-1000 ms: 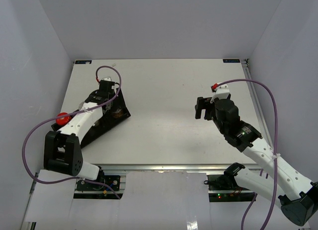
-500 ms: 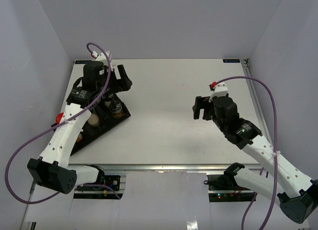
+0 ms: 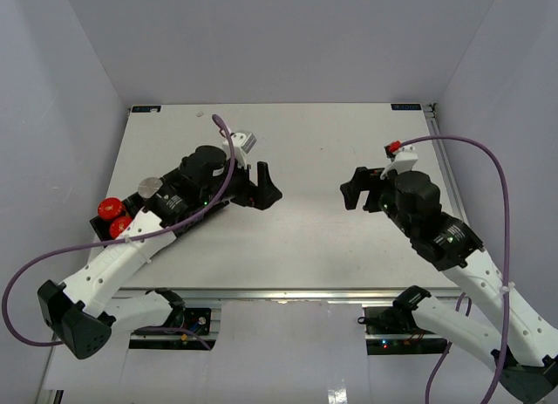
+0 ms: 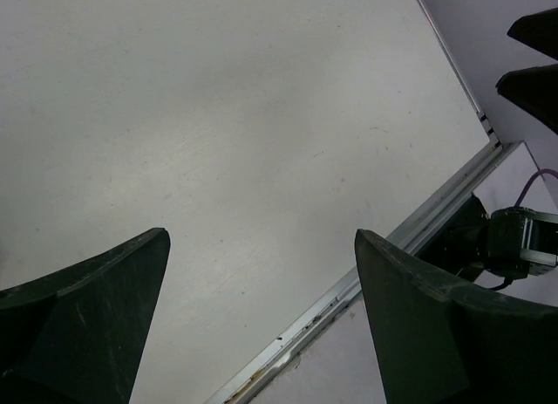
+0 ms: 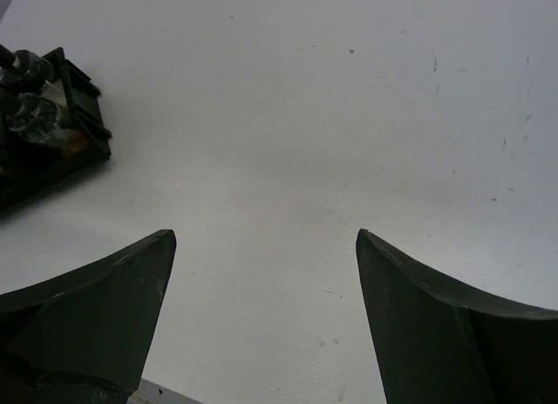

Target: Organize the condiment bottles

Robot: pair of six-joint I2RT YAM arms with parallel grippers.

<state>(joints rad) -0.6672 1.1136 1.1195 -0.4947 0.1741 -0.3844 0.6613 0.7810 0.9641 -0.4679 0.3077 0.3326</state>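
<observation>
White surface, boxed in by pale grey walls on three sides, with a metal rail along the near edge.

- Black tray sits at the left, set at an angle. Most of it is hidden from above by the left arm lying across it.
- Bottles: two with red caps at the tray's left end, and one with a silvery cap just beyond them. The right wrist view shows two clear-topped jars standing upright in the tray's right end. We cannot tell whether the red ones sit properly in compartments.
- We see no bottle out on the middle or right of the surface.
- Left tool is just right of the tray, over bare surface. Its jaws are spread wide and there is nothing between them.
- Right tool faces it from the right, well apart. It too is spread, with nothing held.

Our judgement: the sorting looks finished or nearly so, since every bottle we can find is at the tray and both tools are free. What is left is checking the part under the left arm.

In the way: the left arm itself covers the tray, and its purple cable loops wide on the near left. The right arm's cable arcs along the right side, away from the bottles.
</observation>
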